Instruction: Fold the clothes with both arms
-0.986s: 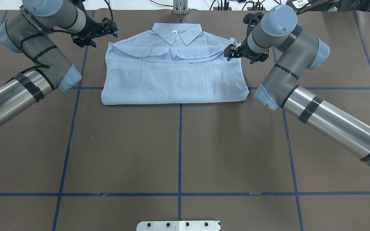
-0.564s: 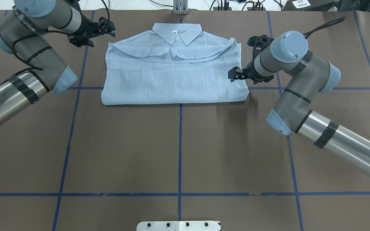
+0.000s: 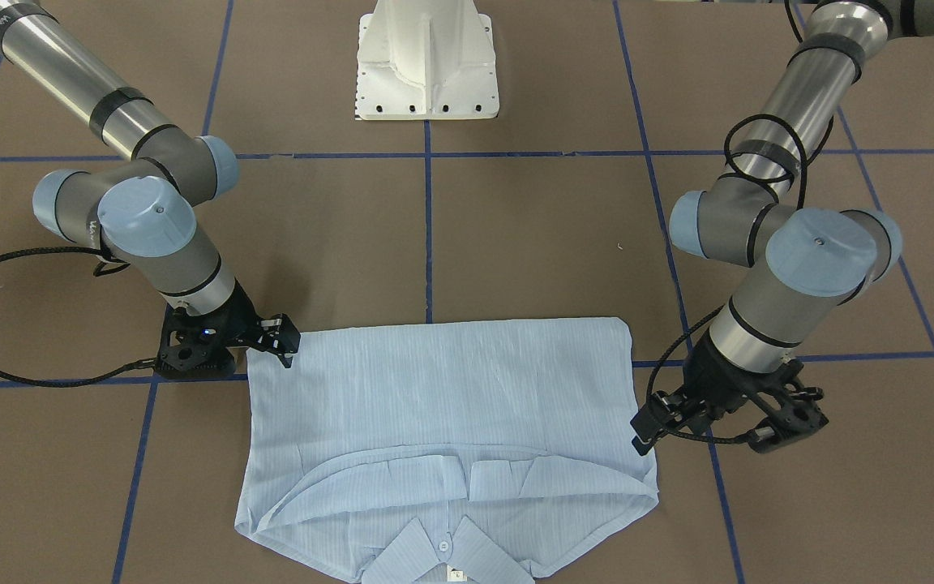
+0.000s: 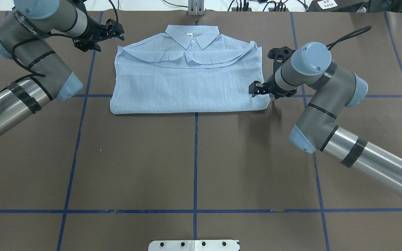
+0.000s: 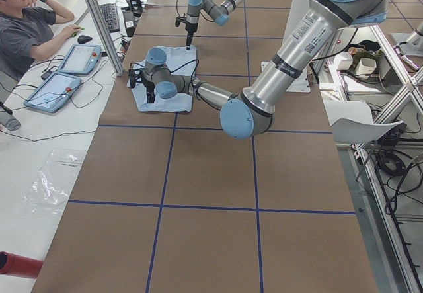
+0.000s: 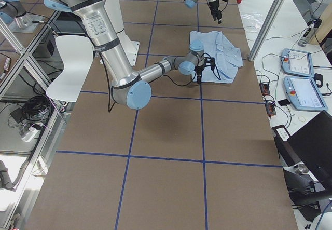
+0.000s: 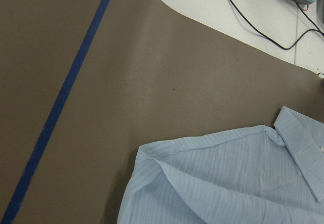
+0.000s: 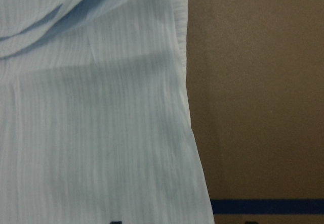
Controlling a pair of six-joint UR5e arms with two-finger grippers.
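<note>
Because the pale blue, finely striped collared shirt [image 4: 187, 83] is thin and limp, I judge it light, soft and apt to sag. It is best taken at its side corners. It lies folded flat on the brown matte table covering [image 4: 194, 164], far from my base, collar away from me. My right gripper [image 4: 254, 89] sits at the shirt's right edge, jaws parted and empty. My left gripper [image 4: 116, 29] hangs beside the left shoulder, likewise parted, off the cloth. The blue tape gridlines [image 4: 195, 157] give alignment — the surface looks smooth.
</note>
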